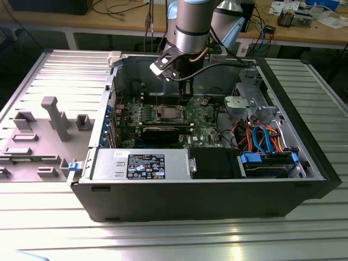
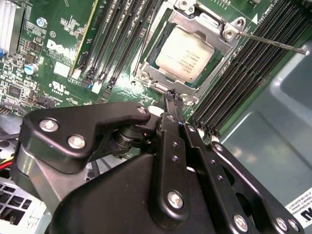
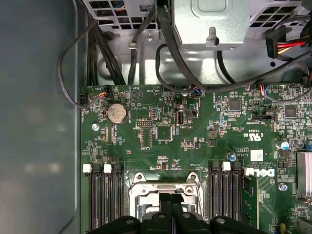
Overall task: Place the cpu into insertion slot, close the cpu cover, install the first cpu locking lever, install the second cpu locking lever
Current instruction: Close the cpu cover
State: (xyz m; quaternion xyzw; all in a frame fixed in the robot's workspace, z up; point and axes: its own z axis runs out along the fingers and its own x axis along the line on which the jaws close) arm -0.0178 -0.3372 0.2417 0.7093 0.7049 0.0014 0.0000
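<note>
In the second wrist view the cpu (image 2: 187, 53), a dull silver square, lies in the insertion slot (image 1: 167, 113) on the green board. The cpu cover (image 2: 155, 73) lies flat around it as a silver frame. One thin locking lever (image 2: 273, 42) sticks out sideways from a corner of the frame, over the memory slots. My gripper (image 2: 174, 97) is shut, with nothing seen between its fingers, and its tip is at the frame's edge. In the first wrist view the gripper (image 3: 171, 201) hangs over the socket frame (image 3: 163, 181). In the exterior view the gripper (image 1: 186, 99) reaches down into the case.
Long black memory slots (image 2: 122, 39) flank the socket on both sides. A black card (image 1: 166, 132) lies in front of it, and the power supply (image 1: 144, 164) sits at the case front. Cables and a drive cage (image 1: 255, 109) crowd the exterior view's right. Case walls (image 1: 125, 70) enclose the board.
</note>
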